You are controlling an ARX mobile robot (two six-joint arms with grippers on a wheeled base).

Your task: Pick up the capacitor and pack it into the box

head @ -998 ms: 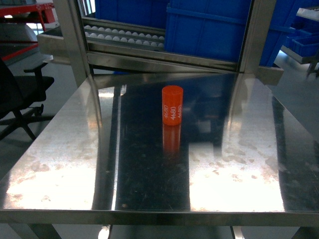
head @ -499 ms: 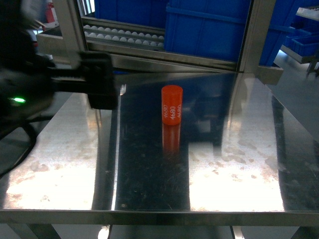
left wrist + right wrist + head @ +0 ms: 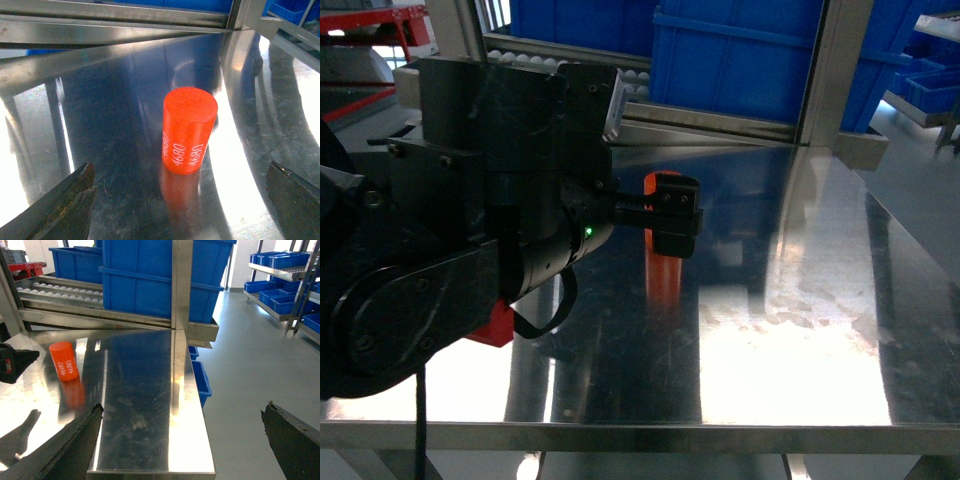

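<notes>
The capacitor, an orange upright cylinder marked 4680 in white, stands on the steel table. My left gripper is open, its two dark fingers spread wide just short of the capacitor on either side. In the head view one left finger covers most of the capacitor. My right gripper is open and empty over the table's right edge, with the capacitor far to its left. The box is out of view.
Large blue bins and a roller conveyor stand behind the table, between steel posts. The left arm's bulk fills the left of the head view. Grey floor and shelves of blue crates lie to the right.
The left arm has swung in from the left and now reaches the middle of the table, its finger in front of the capacitor. The capacitor has not moved.
</notes>
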